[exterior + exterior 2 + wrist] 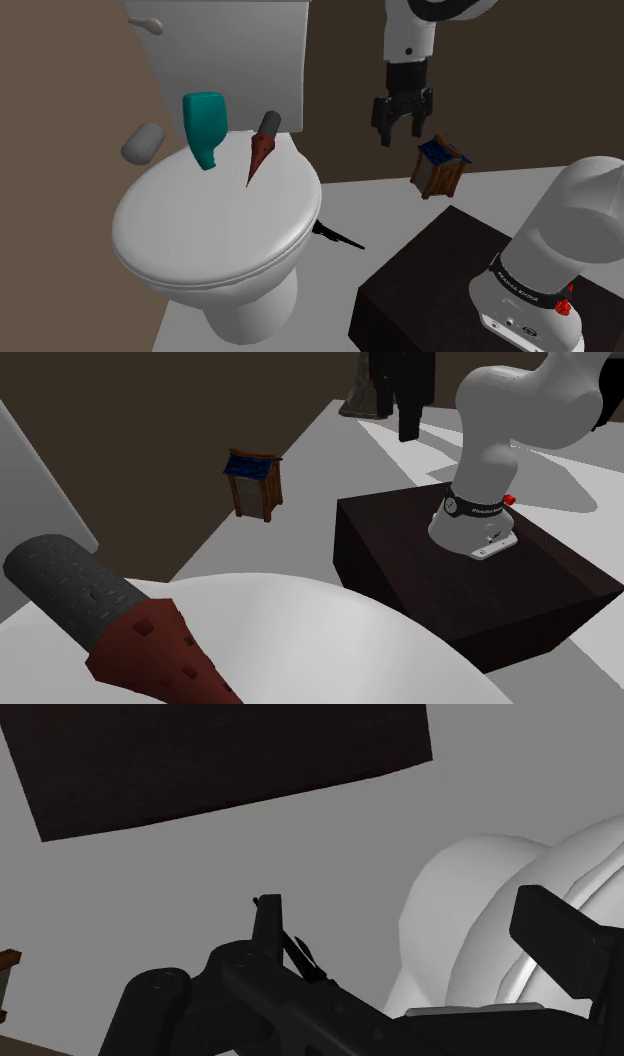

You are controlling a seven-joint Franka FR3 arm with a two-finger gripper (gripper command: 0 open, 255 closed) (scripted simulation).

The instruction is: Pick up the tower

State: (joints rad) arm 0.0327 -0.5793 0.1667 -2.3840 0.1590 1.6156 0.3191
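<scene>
The tower [440, 168] is a dark grey cylinder with a red-brown cone roof. It lies on the toilet's lid, and the second exterior view has the tower [255, 482] in the near left foreground. My black gripper [403, 128] hangs open in the air, well to the shoulder view's right of the tower. It holds nothing. Along the gripper [410, 919], the fingers stand wide apart over bare floor. A brown corner of a blue-roofed wooden structure peeks in beside the left finger's side.
A white toilet [215, 215] carries a teal bottle [205, 125] and the tower on its lid. A thin black object [338, 236] lies on the floor by the toilet's base. The dark stand [430, 280] is at lower right.
</scene>
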